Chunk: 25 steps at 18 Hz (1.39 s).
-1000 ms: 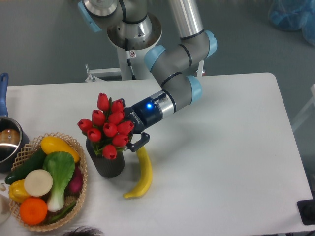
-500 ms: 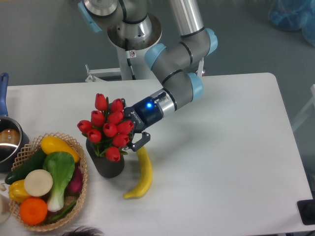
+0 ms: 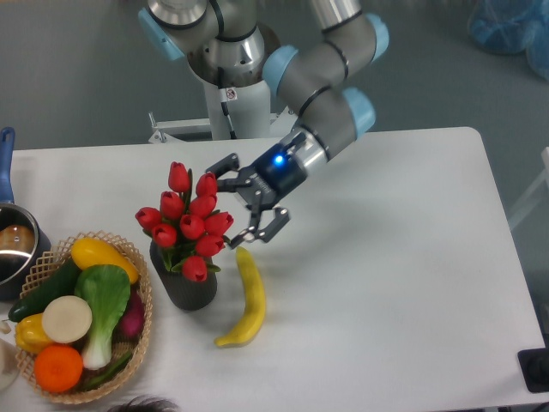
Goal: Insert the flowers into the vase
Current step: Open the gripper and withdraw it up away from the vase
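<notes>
Left of centre, the flowers (image 3: 190, 225) stand in the vase (image 3: 185, 287), while the gripper (image 3: 243, 202), fingers spread wide and empty just right of them, should lift away without brushing the buds.

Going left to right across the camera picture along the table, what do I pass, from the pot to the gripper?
Pot → woven basket of vegetables → vase holding the flowers → banana → open gripper, clear of the flowers.
</notes>
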Each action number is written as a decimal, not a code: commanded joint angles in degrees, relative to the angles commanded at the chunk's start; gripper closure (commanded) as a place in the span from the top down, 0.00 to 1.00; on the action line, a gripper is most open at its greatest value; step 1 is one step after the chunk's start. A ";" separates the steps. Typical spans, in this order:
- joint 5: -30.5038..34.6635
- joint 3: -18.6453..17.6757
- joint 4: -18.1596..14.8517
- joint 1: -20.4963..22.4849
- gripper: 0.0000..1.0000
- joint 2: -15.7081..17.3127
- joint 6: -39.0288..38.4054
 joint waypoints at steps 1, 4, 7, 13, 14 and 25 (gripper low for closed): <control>1.66 0.61 -0.09 2.37 1.00 0.00 -0.18; 12.97 2.37 0.00 7.83 1.00 2.28 0.43; 27.31 6.58 -0.52 10.03 1.00 4.66 -0.27; 34.61 12.12 -0.09 17.33 1.00 3.34 0.34; 39.08 13.18 -0.17 17.42 1.00 4.21 1.30; 54.06 16.70 -11.86 23.73 1.00 7.91 27.21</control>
